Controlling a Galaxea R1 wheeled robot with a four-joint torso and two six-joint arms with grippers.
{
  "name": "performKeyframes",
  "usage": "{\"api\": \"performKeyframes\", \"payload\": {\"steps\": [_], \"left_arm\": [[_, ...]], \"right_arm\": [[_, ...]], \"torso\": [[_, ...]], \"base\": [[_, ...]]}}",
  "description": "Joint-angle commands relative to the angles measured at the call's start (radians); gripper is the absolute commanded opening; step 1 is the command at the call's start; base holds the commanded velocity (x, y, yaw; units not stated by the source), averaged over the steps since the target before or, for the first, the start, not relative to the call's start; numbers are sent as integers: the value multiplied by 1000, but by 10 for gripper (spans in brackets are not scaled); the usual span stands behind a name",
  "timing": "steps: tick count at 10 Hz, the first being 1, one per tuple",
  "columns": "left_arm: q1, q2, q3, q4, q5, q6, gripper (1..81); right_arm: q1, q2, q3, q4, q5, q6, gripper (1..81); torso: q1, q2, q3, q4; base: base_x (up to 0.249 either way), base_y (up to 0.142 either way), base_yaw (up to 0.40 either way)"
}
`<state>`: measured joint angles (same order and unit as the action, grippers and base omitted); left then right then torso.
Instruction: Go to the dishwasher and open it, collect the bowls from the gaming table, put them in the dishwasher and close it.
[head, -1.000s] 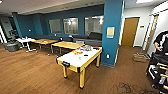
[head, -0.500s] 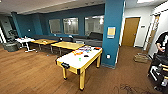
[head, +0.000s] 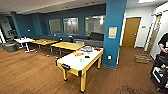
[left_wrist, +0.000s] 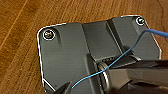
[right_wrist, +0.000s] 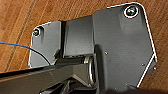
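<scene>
The gaming table (head: 75, 65), with a white top, yellow sides and a black slot at its near end, stands in the middle of the room a few metres ahead. Small things lie on its far half: an orange-red cluster (head: 78, 53), a green piece (head: 80, 60) and a dark piece (head: 87, 57). They are too blurred to tell which are bowls. The dishwasher is out of view. Both wrist views look down past the robot's dark plate onto the wood floor (left_wrist: 20, 30), (right_wrist: 20, 15).
A blue pillar (head: 113, 32) rises right behind the table. Low yellow tables (head: 67, 45) and a white table (head: 23, 40) stand at the back left. A person (head: 163, 46) and dark gear (head: 160, 72) are at the right edge, and a wooden door (head: 130, 32) beyond.
The whole head view has shifted slightly, so the person now sits closer to the right edge. The table and the things on it have not moved.
</scene>
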<state>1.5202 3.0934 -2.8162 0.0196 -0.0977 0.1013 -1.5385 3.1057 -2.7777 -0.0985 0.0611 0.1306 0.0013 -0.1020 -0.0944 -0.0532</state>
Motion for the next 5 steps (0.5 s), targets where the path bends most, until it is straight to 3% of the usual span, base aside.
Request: {"api": "performKeyframes", "payload": {"steps": [1,5], "left_arm": [[-51,1,-2,-6,47,0,811],[-51,1,-2,-6,47,0,811]], "right_arm": [[51,7,3,-7,-43,-3,811],[51,7,3,-7,-41,-3,811]], "torso": [[0,0,0,0],[0,0,0,0]], "base": [[128,75,0],[136,75,0]]}}
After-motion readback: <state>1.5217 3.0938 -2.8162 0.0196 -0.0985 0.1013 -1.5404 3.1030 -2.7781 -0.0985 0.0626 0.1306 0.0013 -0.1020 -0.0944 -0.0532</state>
